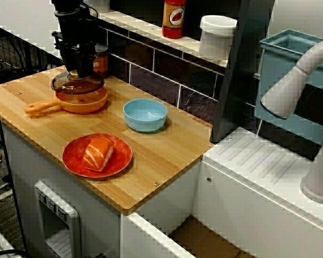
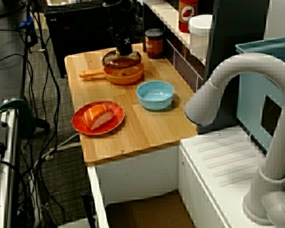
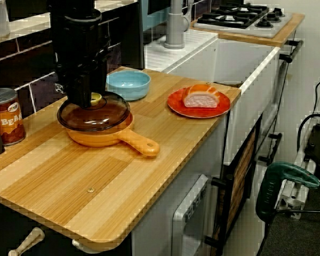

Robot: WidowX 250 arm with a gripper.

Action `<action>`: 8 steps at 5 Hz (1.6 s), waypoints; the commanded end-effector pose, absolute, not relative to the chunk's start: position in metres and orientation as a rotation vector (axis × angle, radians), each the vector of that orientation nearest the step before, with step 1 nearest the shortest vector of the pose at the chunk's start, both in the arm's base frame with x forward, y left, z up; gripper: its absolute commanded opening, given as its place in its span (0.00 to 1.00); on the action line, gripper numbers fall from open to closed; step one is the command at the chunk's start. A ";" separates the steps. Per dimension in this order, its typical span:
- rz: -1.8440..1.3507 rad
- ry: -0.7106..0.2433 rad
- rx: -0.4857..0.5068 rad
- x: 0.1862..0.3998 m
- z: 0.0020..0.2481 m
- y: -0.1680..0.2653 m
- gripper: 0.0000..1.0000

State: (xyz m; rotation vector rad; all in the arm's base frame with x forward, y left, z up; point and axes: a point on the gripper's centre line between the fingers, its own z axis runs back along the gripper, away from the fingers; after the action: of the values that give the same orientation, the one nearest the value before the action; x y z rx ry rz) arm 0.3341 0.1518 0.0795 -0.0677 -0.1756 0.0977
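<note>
The black gripper (image 3: 84,100) stands upright over the small yellow knob (image 3: 96,98) of the round brown glass lid (image 3: 93,114), which is held just above the orange long-handled pan (image 3: 104,137) at the back of the wooden counter (image 3: 69,181). Its fingers pinch the knob. Any hold should be centred, keeping the lid level. The glass is domed, see-through and smooth.

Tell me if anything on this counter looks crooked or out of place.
No: the glass lid is held just above the orange pan, with the gripper at its knob. Nothing looks spilled or broken.
</note>
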 end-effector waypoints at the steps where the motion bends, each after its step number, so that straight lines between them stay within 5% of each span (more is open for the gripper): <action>1: 0.137 -0.256 -0.019 0.329 0.122 0.189 0.00; 4: 0.184 -0.267 0.031 0.302 0.121 0.227 0.00; 8: 0.176 -0.197 0.079 0.293 0.090 0.238 0.00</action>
State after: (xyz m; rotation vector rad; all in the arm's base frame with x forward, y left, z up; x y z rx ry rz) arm 0.2898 0.2311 0.0713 0.0443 -0.1534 0.1759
